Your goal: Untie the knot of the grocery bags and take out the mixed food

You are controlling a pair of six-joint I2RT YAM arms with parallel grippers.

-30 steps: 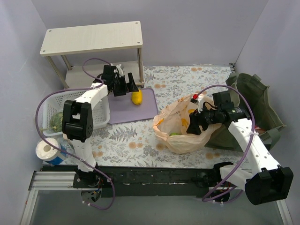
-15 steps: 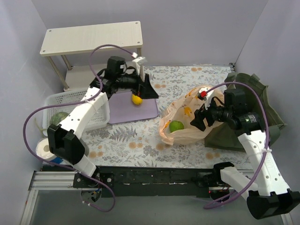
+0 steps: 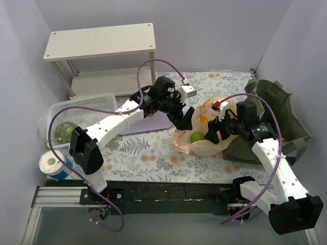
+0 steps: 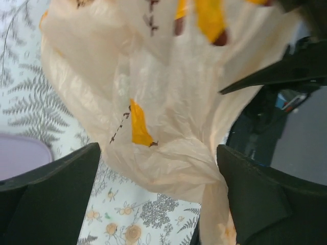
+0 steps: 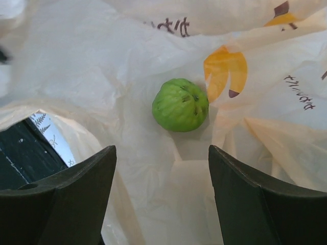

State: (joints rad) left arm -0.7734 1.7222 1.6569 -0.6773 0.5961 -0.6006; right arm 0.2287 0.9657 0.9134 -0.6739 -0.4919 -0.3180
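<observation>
Floral table (image 3: 143, 153): green fruit (image 3: 196, 137) in bag (image 3: 205, 149)

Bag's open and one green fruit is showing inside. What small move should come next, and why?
Probably advance the right gripper onto the green fruit and close. In its wrist view the fruit lies uncovered in the bag, roughly centred between the open fingers. The left gripper, also open, faces only the bag's outer wall.
</observation>
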